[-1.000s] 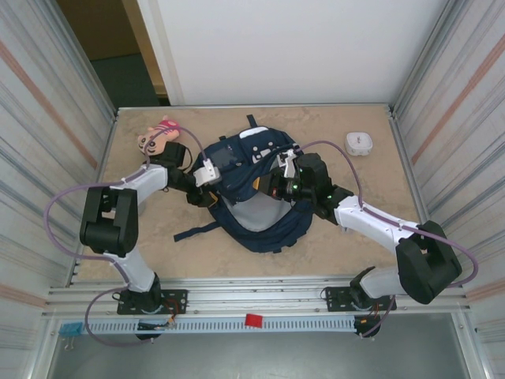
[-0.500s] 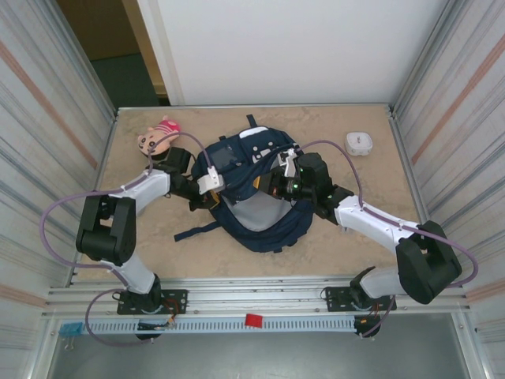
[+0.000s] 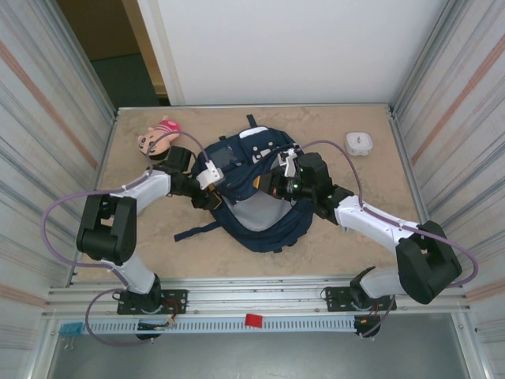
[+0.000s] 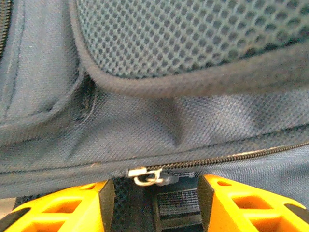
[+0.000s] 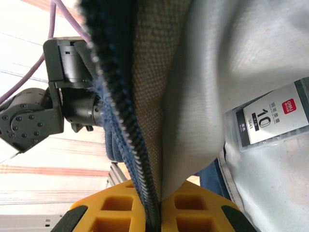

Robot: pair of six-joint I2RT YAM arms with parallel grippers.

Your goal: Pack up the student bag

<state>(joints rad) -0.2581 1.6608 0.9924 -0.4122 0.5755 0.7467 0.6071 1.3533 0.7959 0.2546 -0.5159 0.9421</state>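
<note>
You have a beige, stone-patterned tabletop (image 3: 331, 122) boxed in by a ribbed metal wall on the left (image 3: 47, 118) and another on the right (image 3: 461, 110), with a plain white panel (image 3: 300, 47) closing the far side. Past the far left corner a gap shows a brown board (image 3: 95, 24) and a teal floor (image 3: 130, 79). Along the near edge an aluminium rail (image 3: 260, 298) runs above a grey floor strip (image 3: 260, 355), all under soft, even light.

Right pincer (image 5: 152, 205) bases cut by bottom edge — white label (image 5: 273, 118) in student bag (image 5: 203, 72) cropped at right.
</note>
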